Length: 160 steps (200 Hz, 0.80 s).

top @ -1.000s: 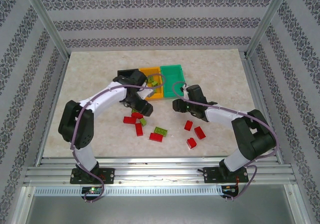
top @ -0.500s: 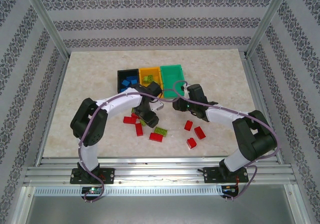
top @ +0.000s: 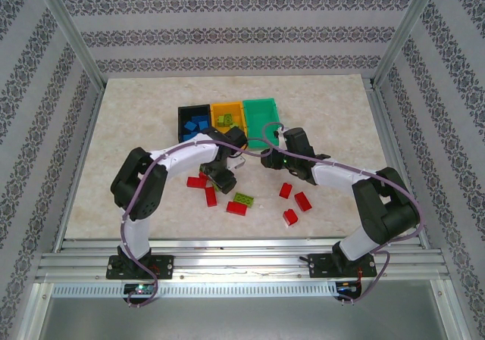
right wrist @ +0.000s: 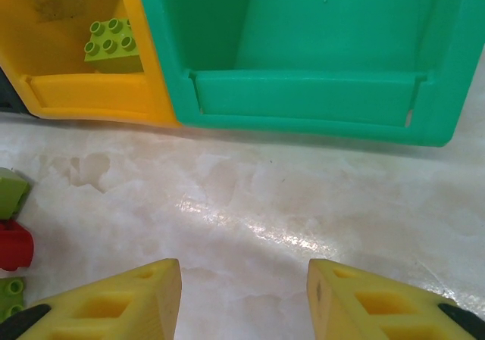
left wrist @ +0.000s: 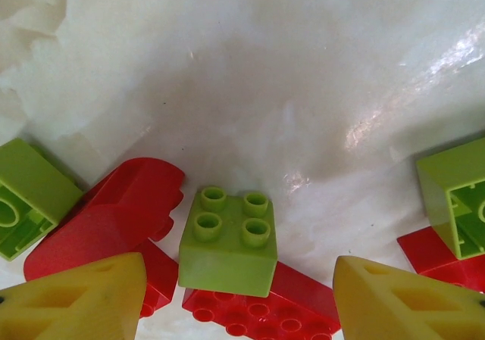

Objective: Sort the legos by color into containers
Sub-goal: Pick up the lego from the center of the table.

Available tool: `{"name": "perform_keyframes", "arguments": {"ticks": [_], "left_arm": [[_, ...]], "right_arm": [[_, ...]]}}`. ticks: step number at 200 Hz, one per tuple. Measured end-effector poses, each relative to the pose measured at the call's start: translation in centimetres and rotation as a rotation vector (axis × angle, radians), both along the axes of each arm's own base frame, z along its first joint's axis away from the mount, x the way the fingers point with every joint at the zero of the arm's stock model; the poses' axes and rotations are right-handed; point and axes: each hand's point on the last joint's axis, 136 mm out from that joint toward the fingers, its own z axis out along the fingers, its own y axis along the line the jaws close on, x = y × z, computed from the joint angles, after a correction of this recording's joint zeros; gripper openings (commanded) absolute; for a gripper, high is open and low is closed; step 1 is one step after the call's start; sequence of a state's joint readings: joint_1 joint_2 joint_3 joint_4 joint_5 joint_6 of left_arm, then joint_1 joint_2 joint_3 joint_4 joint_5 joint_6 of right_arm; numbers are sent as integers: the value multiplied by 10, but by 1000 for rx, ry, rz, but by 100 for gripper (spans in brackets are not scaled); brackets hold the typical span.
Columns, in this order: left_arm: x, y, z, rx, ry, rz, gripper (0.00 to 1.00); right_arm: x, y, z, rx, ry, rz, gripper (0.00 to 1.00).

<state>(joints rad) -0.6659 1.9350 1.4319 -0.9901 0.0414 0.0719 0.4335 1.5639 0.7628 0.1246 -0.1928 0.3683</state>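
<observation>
left fingers straddle a lime brick, right fingers hang by the green bin

a pale marbled table top sits inside walls of striped, patterned paper. at its far middle three small open plastic bins stand side by side, touching: a black bin with blue studded bricks in it, an orange-yellow bin with lime green studded bricks in it, and a green bin.

the left gripper is low over a cluster of loose bricks on the near side of the bins. its yellow fingers stand apart, one on each side of a lime green four-stud brick, with a gap on both sides (no contact that i can see). that brick rests studs up on a flat red brick. a rounded red brick lies just beside it on the left, and further lime bricks lie at both edges of the wrist view.

the right gripper hangs just in front of the green bin, fingers apart — only bare table between them. more red bricks lie loose on the table near the right arm.
</observation>
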Motion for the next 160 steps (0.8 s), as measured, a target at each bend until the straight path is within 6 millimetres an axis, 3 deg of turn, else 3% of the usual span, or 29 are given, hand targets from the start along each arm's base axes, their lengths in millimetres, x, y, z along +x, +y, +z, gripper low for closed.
{"name": "perform_keyframes", "arguments": {"ticks": [160], "left_arm": [[-3,2,-10,35,47,9,59]], "right_arm": [[-1,2,0,7,3,8,49]]}}
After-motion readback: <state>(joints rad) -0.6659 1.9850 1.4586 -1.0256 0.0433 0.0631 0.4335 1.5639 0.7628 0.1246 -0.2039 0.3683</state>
